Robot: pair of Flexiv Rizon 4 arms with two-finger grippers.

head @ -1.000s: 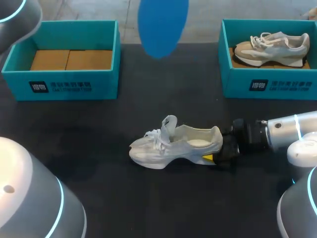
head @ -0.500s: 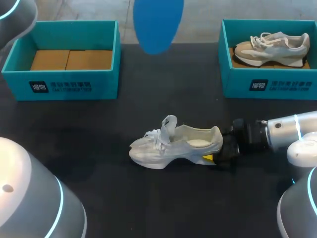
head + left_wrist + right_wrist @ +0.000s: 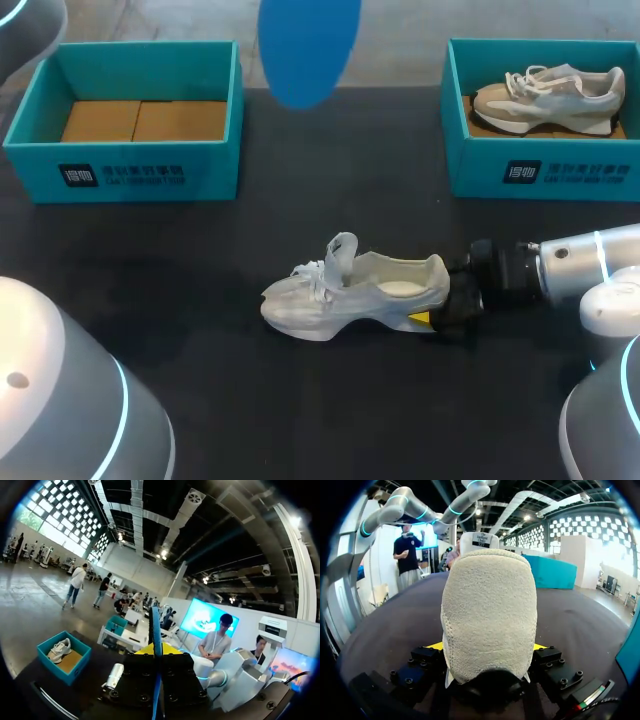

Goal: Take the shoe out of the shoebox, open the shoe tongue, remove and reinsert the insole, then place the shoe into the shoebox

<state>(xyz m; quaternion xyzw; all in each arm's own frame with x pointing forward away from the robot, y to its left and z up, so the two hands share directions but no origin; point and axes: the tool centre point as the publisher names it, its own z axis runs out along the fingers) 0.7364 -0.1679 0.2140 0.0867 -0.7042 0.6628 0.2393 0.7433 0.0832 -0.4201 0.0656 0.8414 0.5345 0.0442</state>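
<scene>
Clamping the heel of the white shoe point(image 3: 350, 295), my right gripper point(image 3: 436, 303) holds it on the table point(image 3: 200, 300), long axis side to side, toe leftward; my left gripper point(image 3: 157, 653) pinches the blue insole point(image 3: 305, 50) aloft.

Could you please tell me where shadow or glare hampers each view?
Head view: even light, no harsh glare on the black table around the white mesh sneaker. Left wrist view: strong backlight, the blue oval insole edge-on in the dark left gripper. Right wrist view: the sneaker's heel is well lit, the right gripper beneath in shadow.
</scene>
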